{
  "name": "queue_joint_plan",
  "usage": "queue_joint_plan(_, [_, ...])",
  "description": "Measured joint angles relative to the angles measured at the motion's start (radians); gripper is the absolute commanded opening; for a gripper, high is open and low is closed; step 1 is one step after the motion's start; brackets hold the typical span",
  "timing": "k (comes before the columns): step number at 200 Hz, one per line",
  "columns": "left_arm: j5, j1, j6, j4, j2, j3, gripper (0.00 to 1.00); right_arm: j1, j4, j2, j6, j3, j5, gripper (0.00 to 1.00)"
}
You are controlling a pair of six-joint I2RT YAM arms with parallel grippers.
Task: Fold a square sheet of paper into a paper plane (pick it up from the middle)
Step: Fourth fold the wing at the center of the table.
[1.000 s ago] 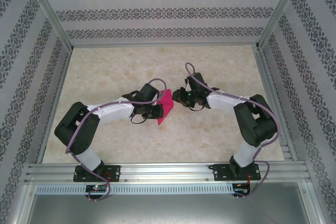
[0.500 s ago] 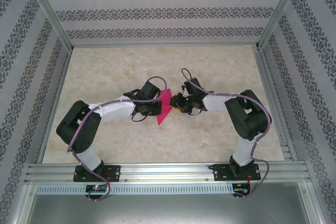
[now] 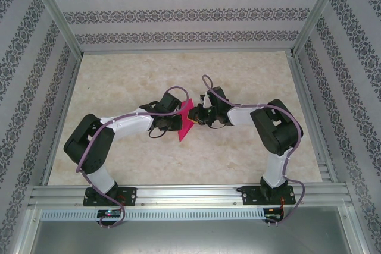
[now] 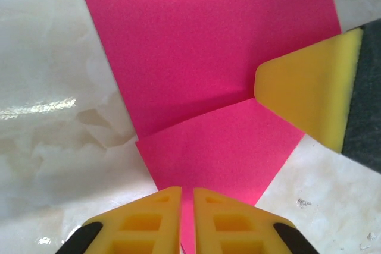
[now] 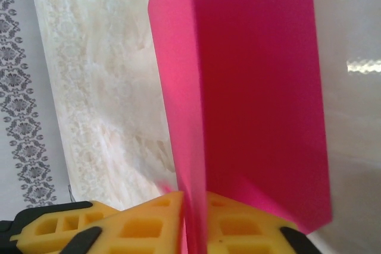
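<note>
Left gripper (image 4: 186, 221): yellow pads pressed together on the near corner of the square sheet of paper (image 4: 202, 46), a sliver of magenta showing in the slit between them. Right gripper (image 5: 193, 221): pads likewise closed, pinching an edge of the sheet, which rises from the grip as a thin upright wall. From the left wrist, one right-hand finger (image 4: 309, 96) lies against the sheet's right side, at the line where a smaller angled flap meets the broad panel.

The sheet hangs between the two grippers, mid-table, with part of it lifted off the pale marbled table (image 3: 178, 75). It shows one fold line and no dart shape.

Assessment: an early fold is in hand, and most of the task remains. The next move appears to call for both arms working together: carry the held flap across to its matching edge, lay it flat, then press the crease down. Uneven pull from either arm risks tearing or skewing the thin paper.
</note>
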Motion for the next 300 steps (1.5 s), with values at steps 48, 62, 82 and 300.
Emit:
queue_joint_plan(48, [0.001,0.003,0.006,-0.01,-0.042,-0.001,0.41,0.0,-0.002,-0.077,0.019,-0.071,0.067,0.01])
queue_joint_plan(62, [0.003,0.006,0.016,-0.01,-0.076,-0.003,0.49,0.0,-0.024,-0.14,0.026,-0.092,0.109,0.0])
queue_joint_plan(82, [0.011,0.006,0.037,-0.003,-0.135,-0.011,0.6,0.01,-0.06,-0.241,0.045,-0.105,0.186,0.0])
queue_joint_plan(300, [0.086,-0.077,0.51,0.554,-0.074,-0.285,0.57,0.089,-0.219,-0.302,0.46,-0.096,0.454,0.02])
